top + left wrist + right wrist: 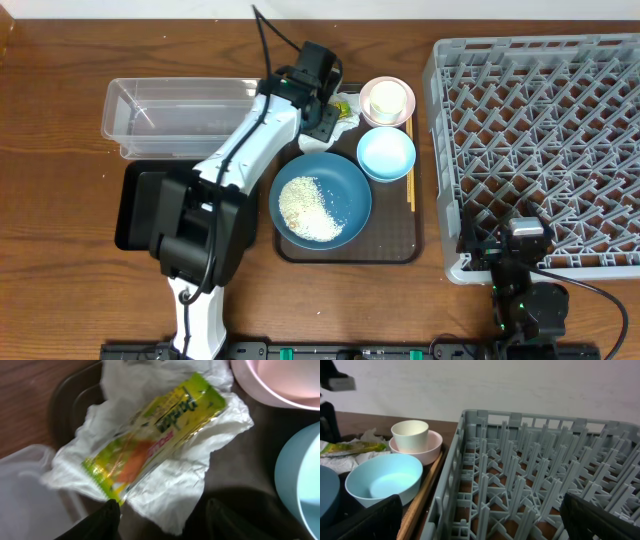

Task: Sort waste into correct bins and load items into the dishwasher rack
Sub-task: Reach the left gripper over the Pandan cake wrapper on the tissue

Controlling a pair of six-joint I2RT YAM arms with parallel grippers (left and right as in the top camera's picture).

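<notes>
A yellow-green snack wrapper (155, 430) lies on a crumpled white napkin (200, 460) at the back of the brown tray. My left gripper (165, 516) hangs open over their near edge, its left fingertip (109, 514) at the wrapper's end, nothing clamped. From overhead, the left gripper (335, 112) sits beside the pinkish bowl (372, 112) that holds the white cup (387, 100). The light-blue bowl (386, 153), the blue dish (352, 190) with its heap of rice (308, 208) and the chopsticks (410, 185) rest on the tray. My right gripper (485, 520) stands wide open over the grey rack's (540, 140) front-left corner.
The clear tub (180, 115) stands at the back left, with the black tray (135, 205) in front of it, partly under my left arm. The brown serving tray (400, 240) lies between the bins and the rack. My right arm (520, 290) sits at the table's front edge.
</notes>
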